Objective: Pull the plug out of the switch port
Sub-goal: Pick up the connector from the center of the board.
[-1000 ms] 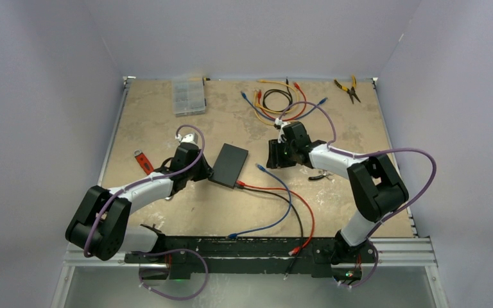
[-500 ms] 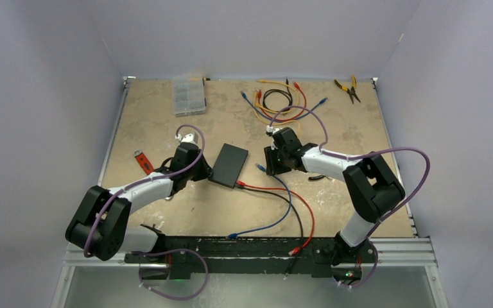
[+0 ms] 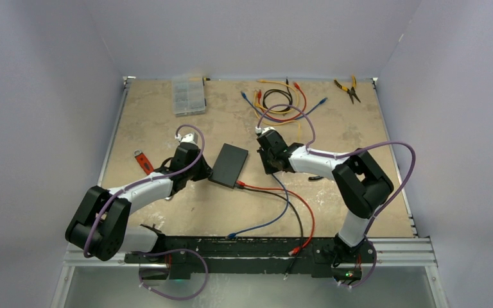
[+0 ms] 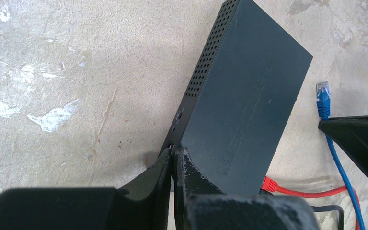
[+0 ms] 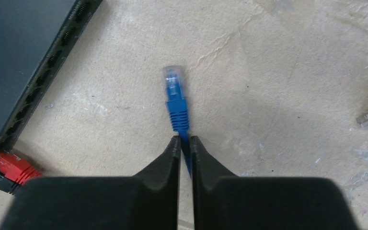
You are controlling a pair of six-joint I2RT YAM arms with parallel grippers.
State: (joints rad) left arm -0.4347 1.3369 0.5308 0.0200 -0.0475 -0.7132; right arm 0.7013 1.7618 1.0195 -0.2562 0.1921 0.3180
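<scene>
The right gripper (image 5: 184, 140) has its jaws closed to a slit on the blue cable (image 5: 188, 158), pinching it just behind the one blue plug (image 5: 175, 96), which lies free on the table (image 5: 278, 86), its clear tip pointing away from the fingers and apart from the switch (image 5: 19, 43). The left gripper (image 4: 173, 154) is closed too, its two tips together against the switch's near corner, one finger (image 4: 189, 167) lying on the top face; nothing is pinched between them. There is one switch, lying on the table between the two grippers. One red plug (image 5: 10, 168) sits in the last port of its row, with one black cable (image 3: 297, 215) leaving beside it. Only the right wrist view shows the row of ports (image 5: 48, 62) along the long edge; only the left wrist view shows the vented side wall and raised lettering on the lid. Only the top view takes in both arms and the far things: one clear compartment box (image 3: 188, 96), one tangle of spare cables (image 3: 279, 99), one pair of pliers (image 3: 348, 90), and one red-handled tool (image 3: 144, 161) left of the left arm.
</scene>
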